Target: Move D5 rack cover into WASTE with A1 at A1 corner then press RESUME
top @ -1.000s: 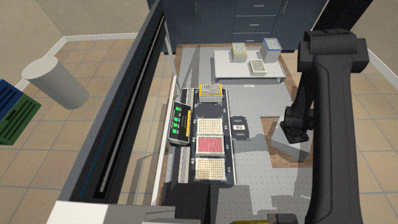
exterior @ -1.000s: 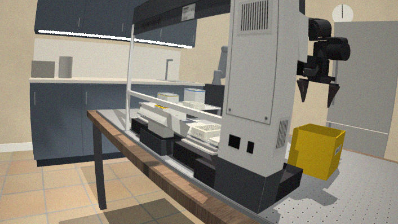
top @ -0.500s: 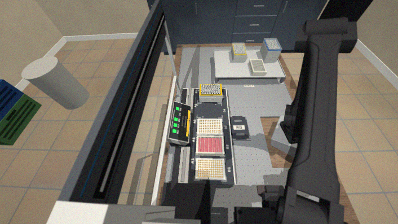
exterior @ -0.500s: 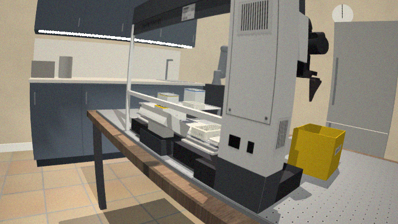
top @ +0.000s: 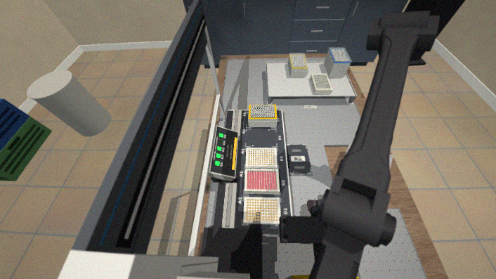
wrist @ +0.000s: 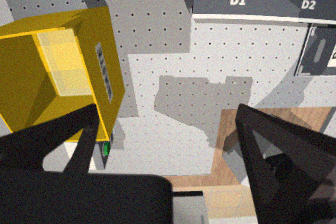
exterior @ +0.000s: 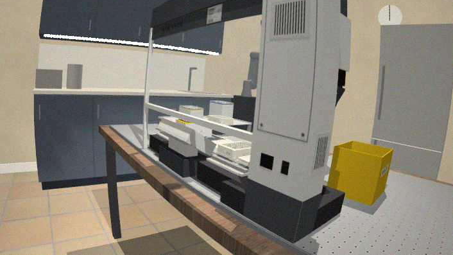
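Lab room with tan tiled floor, dark blue cabinets along the back wall and a grey fridge off to the side, and in the middle a wood-edged worktop with a grey perforated mat on it. The liquid handler's big white tower blocks most of the exterior view, so only a small dark bit of the arm shows there, and the deck only peeks out behind the rail. From the top, the dark arm sweeps across the right side and covers a good chunk of the worktop plus the near corner of the deck. The yellow waste bin stands on the mat next to the tower; in the wrist view it's cut off at the left edge, and a pale translucent sheet lies inside it, but I can't make out for sure what it is. The tip rack at D5 sits at the far end of the deck row with its yellow rim and its tips showing. The spare nest RG is clipped by the wrist frame's right edge. The end effector is spread wide open with nothing in it, hanging over the mat just beside the bin. A tiny green bit pokes out under the bin's corner, too hidden to identify.
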{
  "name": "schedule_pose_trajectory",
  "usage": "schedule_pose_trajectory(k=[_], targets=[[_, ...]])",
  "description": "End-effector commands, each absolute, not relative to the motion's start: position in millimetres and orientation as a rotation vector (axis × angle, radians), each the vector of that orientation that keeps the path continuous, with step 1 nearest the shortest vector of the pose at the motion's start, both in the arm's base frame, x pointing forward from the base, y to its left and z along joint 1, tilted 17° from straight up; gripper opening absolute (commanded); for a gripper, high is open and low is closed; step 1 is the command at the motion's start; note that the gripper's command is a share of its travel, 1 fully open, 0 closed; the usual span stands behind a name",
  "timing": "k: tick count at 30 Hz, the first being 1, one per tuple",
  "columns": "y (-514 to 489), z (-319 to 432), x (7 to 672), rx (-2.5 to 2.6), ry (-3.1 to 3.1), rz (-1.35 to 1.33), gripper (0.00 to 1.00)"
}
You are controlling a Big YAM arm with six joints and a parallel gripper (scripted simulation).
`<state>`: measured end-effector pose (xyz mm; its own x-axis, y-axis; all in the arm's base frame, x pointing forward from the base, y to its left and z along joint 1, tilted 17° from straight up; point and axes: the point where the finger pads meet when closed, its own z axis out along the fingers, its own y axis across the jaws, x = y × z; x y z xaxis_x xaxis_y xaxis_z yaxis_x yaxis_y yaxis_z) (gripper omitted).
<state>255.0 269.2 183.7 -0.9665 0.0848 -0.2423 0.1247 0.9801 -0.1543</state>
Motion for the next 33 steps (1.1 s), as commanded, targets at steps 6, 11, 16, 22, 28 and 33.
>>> schedule_pose_trajectory(k=[6, 11, 16, 22, 28, 33], targets=[[229, 200, 262, 0.133, 2.884, -0.231, 1.0], [205, 205, 264, 0.132, 2.885, -0.232, 1.0], [191, 208, 267, 0.133, 2.885, -0.228, 1.0], [167, 224, 276, 0.137, 2.867, -0.204, 1.0], [134, 222, 275, 0.133, 2.881, -0.228, 1.0], [126, 241, 287, 0.14, 2.845, -0.188, 1.0]])
